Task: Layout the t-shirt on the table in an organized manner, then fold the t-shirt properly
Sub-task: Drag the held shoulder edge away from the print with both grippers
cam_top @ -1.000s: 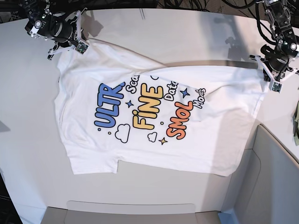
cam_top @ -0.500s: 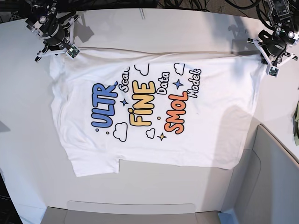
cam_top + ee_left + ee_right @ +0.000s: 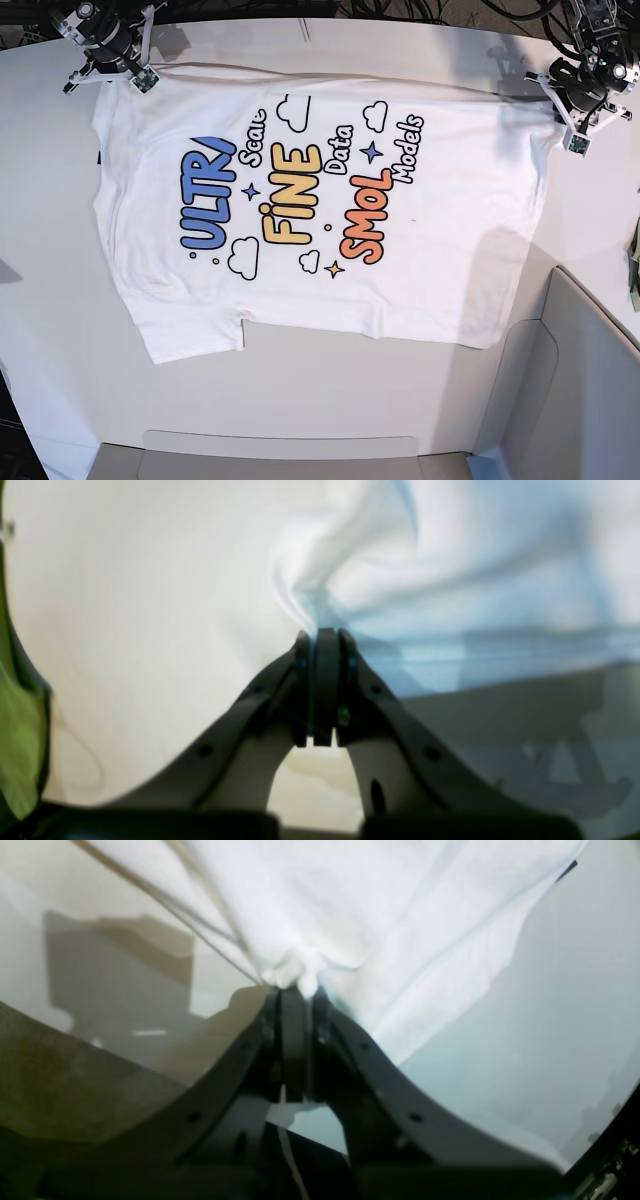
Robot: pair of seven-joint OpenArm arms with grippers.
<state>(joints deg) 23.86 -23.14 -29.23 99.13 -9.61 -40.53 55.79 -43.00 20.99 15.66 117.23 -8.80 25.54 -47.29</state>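
Observation:
The t-shirt [image 3: 320,210] lies print-up on the white table [image 3: 50,300], its far edge stretched straight between both grippers. My right gripper [image 3: 128,72] at the far left is shut on one far corner of the shirt. In the right wrist view the closed jaws of the right gripper [image 3: 295,990] pinch a bunched bit of white t-shirt [image 3: 380,915]. My left gripper [image 3: 568,112] at the far right is shut on the other far corner. The left wrist view is blurred; there my left gripper [image 3: 325,632] has its jaws together on gathered t-shirt [image 3: 450,570] cloth.
A grey padded panel [image 3: 590,380] stands at the near right, and another flat panel [image 3: 280,455] runs along the near edge. Something green [image 3: 635,260] pokes in at the right border. Black cables [image 3: 430,10] hang behind the table's far edge.
Both grippers have moved toward the far edge with the shirt's corners. The shirt slid that way, its folded-over top edge pulled straight, and more of the print now shows.

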